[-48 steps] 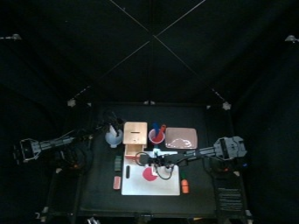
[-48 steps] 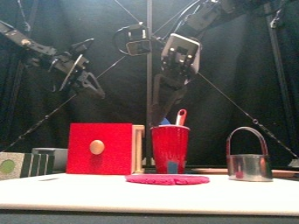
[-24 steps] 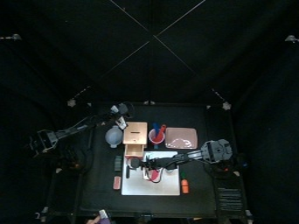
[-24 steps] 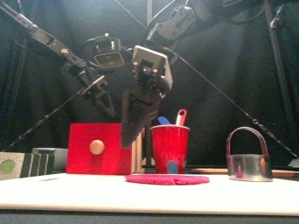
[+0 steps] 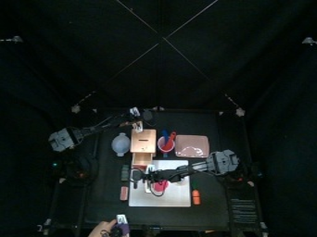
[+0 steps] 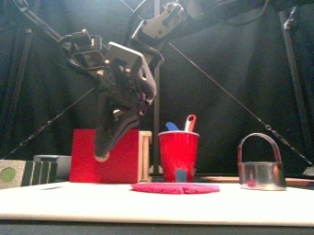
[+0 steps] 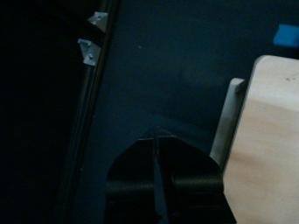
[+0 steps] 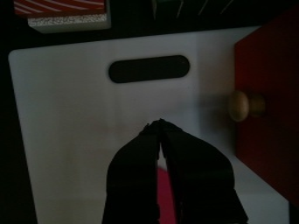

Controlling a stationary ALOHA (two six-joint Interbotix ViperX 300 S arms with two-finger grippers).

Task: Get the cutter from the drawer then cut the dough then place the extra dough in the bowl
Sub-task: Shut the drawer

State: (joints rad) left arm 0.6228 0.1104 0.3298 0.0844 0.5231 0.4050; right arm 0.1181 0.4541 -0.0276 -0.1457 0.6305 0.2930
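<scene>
Fingers together, right gripper hovers at the knob of the closed drawer, left gripper likewise pinched; dough lies uncut.

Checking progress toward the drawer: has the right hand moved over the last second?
Yes. In the front view the right hand has swung left, from above the red cup to in front of the red drawer front.

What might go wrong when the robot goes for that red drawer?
The right gripper is near the drawer's knob with its jaws shut, so it may just push the wooden box instead of gripping. The dough lies right under it; dipping lower might squash it. The red cup stands close beside the box and might get knocked.
</scene>
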